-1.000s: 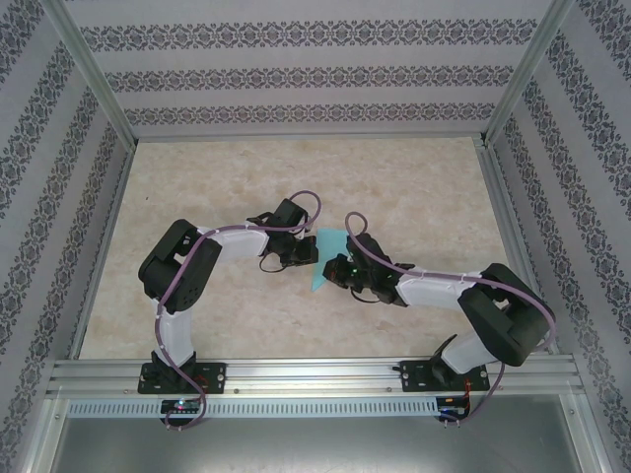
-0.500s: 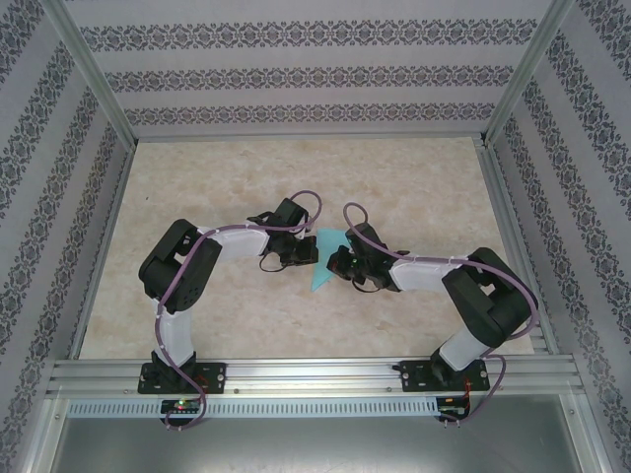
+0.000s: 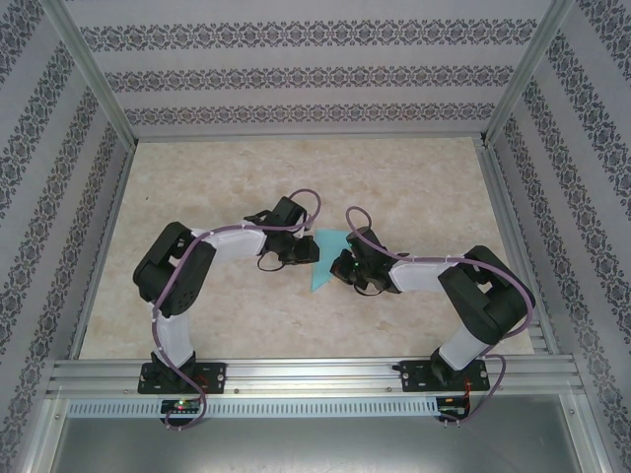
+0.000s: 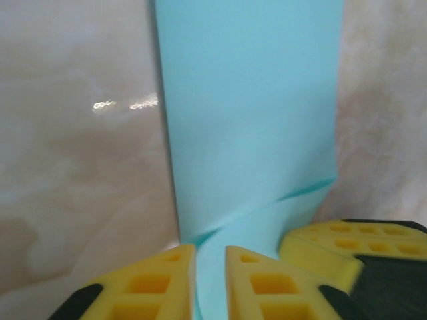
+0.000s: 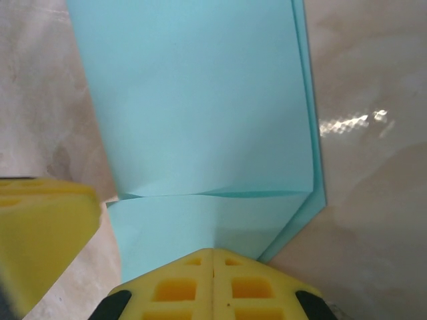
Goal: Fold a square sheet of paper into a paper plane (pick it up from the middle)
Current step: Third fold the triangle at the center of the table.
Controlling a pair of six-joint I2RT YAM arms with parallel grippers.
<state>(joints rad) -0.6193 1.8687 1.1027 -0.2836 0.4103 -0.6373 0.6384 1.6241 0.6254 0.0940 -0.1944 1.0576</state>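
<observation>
The square sheet of paper point(image 3: 325, 246) is teal-blue, folded into a narrow layered shape, and lies flat at the table's centre between both grippers. In the left wrist view the paper point(image 4: 247, 120) runs away from my left gripper point(image 4: 210, 250), whose yellow fingers stand slightly apart over its near edge. A crease crosses the paper there. My right gripper point(image 5: 213, 252) is shut, its tips together and resting on the paper point(image 5: 200, 113) just below a cross crease. From above, the left gripper point(image 3: 310, 250) and the right gripper point(image 3: 341, 266) face each other across the sheet.
The marble-patterned table point(image 3: 414, 187) lies bare around the paper. Aluminium frame rails point(image 3: 315, 374) run along the near edge, and patterned walls close in the other three sides. The right gripper's yellow finger point(image 4: 333, 243) sits close beside the left one.
The left gripper's fingers have parted slightly. The right arm's elbow has swung in and its gripper has shifted a little towards the right over the paper.
</observation>
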